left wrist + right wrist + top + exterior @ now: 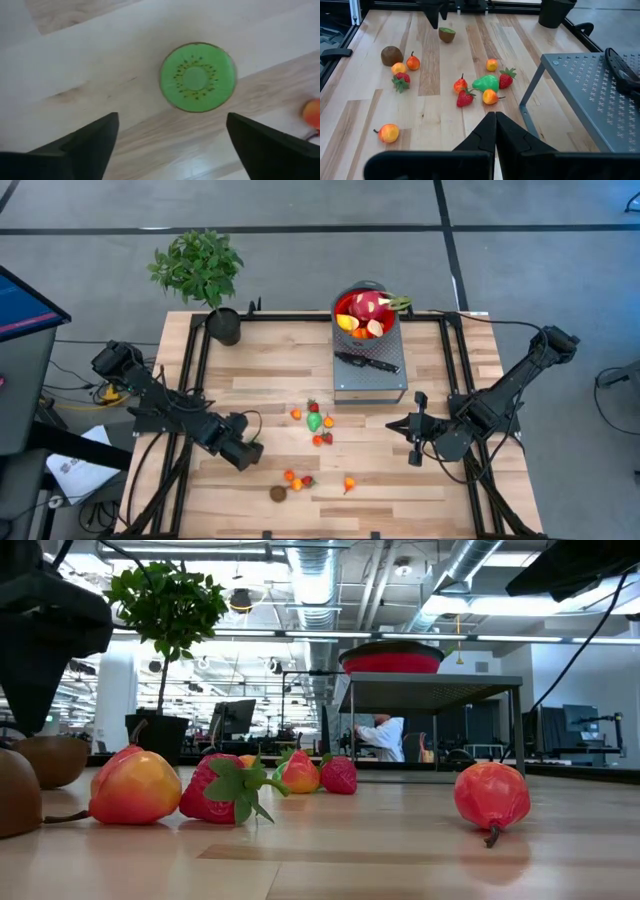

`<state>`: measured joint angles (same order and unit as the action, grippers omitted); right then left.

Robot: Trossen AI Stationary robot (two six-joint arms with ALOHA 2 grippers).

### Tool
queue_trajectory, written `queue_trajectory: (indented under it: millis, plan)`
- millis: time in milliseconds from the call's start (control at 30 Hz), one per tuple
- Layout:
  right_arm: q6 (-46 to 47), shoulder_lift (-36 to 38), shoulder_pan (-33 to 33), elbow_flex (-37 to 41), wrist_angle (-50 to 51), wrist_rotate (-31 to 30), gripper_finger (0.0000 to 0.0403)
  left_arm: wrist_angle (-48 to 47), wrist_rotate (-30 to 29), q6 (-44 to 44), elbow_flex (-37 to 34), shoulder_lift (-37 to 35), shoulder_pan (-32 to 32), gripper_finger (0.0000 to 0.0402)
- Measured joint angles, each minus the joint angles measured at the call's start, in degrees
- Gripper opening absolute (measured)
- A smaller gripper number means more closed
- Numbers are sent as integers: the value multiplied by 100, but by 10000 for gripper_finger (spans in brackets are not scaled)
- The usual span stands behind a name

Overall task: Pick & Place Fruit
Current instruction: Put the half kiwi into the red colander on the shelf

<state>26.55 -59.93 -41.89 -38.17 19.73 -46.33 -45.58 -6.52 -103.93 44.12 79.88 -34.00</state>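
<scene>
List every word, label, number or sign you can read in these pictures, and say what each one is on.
None can be read.
The white paper on the floor left of the table carries dark print, too small to read.
The screen at the far left shows no readable text.
The fruit, knife and bowl bear no lettering.

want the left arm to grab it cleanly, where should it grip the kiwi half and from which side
Probably from straight above. The kiwi half lies cut face up on the wooden table, with the open left gripper above it. Straddle its round rim, pinching the opposite brown sides low; the green face gives no purchase.
</scene>
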Motion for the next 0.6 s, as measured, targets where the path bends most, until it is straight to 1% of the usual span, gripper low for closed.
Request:
queue_trajectory:
  millis: [167,533,600]
  plan:
    - [0,1,-1,0,-2,0,0,37,-60,44,0,0,0,391]
    - [31,1,-2,0,-2,1,0,229,-289,35,0,0,0,392]
    - [33,1,-1,0,-2,0,0,280,-403,-9,-11,-2,0,392]
